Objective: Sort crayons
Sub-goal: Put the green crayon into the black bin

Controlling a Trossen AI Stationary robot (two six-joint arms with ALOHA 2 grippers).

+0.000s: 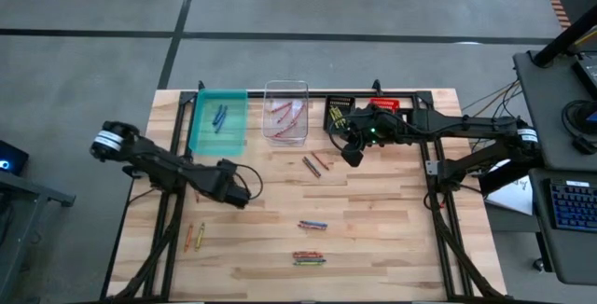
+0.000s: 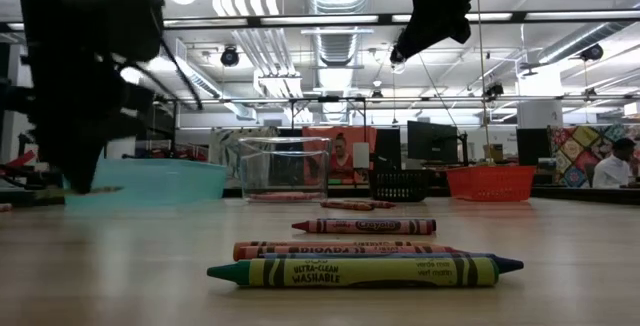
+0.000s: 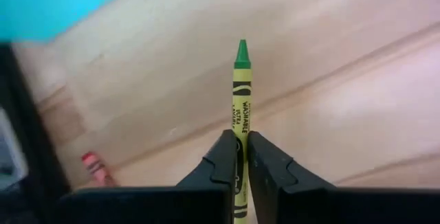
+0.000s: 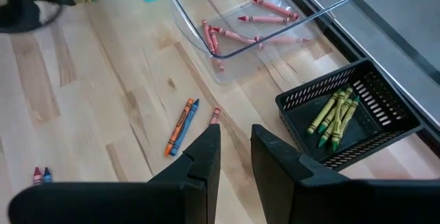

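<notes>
While your left gripper (image 3: 240, 165) is clamped on a green crayon (image 3: 240, 93) over the table's left half, its long axis runs straight out between the fingers, tip pointing away from the wrist, so you carry it lengthwise. The coming move turns on one thing: the black bin (image 1: 338, 116), which already holds green crayons (image 4: 335, 117), lies across the table toward the far right, well apart from this gripper and just beside your right gripper (image 1: 352, 158). That right gripper hovers near the black bin with its fingers slightly parted and nothing between them; it is the nearer arm to that bin, but the crayon is in the left. Judging from this, you would reach far across or hand off. The teal bin (image 1: 220, 117), nearest the left arm, holds blue crayons (image 1: 219, 116); the clear bin (image 1: 285, 110) beside it holds red ones (image 4: 237, 28); the red bin (image 1: 384, 105) sits partly hidden under the right arm, so you cannot tell its contents. Loose crayons remain on the table (image 1: 392, 220): a pair (image 1: 316, 164) near the clear bin, two (image 1: 312, 225) mid-table, a cluster (image 1: 309, 258) at the near edge, and two (image 1: 193, 237) near the left edge.
</notes>
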